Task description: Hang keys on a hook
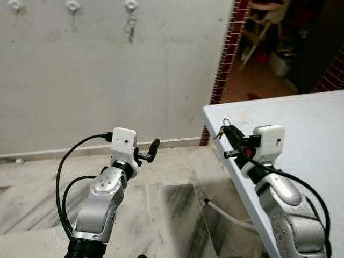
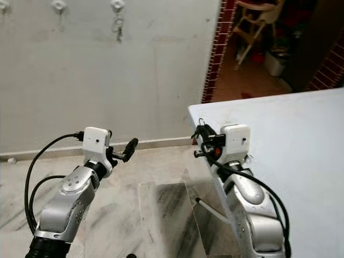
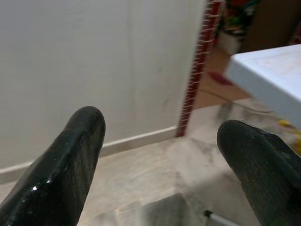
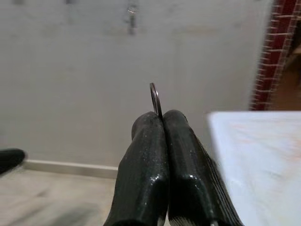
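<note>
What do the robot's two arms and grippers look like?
Both arms are silver with rounded joints. Each wrist carries a white boxy camera housing. Black cables loop beside the left arm and along the right arm. The left gripper and right gripper have long glossy black fingers with rounded tips.

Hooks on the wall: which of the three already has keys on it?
The rightmost hook, nearest the brick edge: keys dangle from it. The middle hook and left hook are bare.

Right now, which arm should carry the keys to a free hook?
Right. The right gripper is shut on the key ring, facing the wall hooks. The left gripper is open and holds nothing. One hook already carries keys.
</note>
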{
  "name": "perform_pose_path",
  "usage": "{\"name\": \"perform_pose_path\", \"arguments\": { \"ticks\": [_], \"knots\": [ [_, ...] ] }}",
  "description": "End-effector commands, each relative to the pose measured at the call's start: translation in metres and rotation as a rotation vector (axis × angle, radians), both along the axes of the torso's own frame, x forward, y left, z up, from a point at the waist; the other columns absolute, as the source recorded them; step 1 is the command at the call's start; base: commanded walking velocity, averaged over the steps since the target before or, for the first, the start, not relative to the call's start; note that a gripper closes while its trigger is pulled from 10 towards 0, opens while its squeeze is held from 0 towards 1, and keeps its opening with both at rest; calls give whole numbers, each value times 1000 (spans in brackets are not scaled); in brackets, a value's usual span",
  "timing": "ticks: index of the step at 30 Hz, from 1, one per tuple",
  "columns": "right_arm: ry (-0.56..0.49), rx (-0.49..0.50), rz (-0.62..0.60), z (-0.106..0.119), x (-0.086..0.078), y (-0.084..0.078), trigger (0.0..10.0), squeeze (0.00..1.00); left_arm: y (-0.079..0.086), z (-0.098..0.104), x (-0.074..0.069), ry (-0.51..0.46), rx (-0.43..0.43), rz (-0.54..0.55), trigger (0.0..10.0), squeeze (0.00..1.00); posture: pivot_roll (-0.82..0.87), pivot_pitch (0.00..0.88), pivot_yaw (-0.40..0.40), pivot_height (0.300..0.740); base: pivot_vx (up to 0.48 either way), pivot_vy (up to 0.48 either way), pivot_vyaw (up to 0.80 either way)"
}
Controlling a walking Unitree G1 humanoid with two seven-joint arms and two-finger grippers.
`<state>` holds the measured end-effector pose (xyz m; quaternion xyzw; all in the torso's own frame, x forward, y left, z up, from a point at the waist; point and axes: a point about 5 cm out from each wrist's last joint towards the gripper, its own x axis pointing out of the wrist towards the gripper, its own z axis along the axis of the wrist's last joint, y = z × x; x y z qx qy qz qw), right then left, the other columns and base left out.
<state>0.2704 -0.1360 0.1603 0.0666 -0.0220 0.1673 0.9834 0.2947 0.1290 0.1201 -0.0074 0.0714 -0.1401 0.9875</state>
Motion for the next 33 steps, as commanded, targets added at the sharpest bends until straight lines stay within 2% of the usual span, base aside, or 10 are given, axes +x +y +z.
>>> {"name": "perform_pose_path", "arguments": {
  "ticks": [1, 3, 13, 17, 25, 33],
  "knots": [
    [-47, -25, -26, 8, -2, -3, 10000, 0, -3, 5, -1, -11, -19, -12, 10000, 0, 78, 0, -63, 740, 0, 0, 763],
    [-59, -31, -32, 10, -3, -1, 10000, 0, -4, 5, -1, -11, -26, -13, 10000, 0, 78, 0, -65, 740, 0, 0, 738],
    [-57, 21, -161, 11, -1, -3, 10000, 0, -4, 4, -1, 10, -38, 8, 10000, 0, 72, 0, -67, 740, 0, 0, 0],
    [-73, 22, -190, 14, 2, -3, 10000, 0, -7, 4, -3, 5, -40, -24, 10000, 0, 66, 0, -65, 740, 0, 0, 0],
    [-71, 10, -197, 14, 2, -3, 10000, 0, -10, 4, -5, 5, -49, -39, 10000, 0, 63, 0, -71, 740, 0, 0, 0],
    [-69, -2, -193, 13, 3, -2, 10000, 0, -10, 1, -7, 18, -49, -44, 10000, 0, 59, 0, -73, 740, 274, 0, 0]
  ]
}}
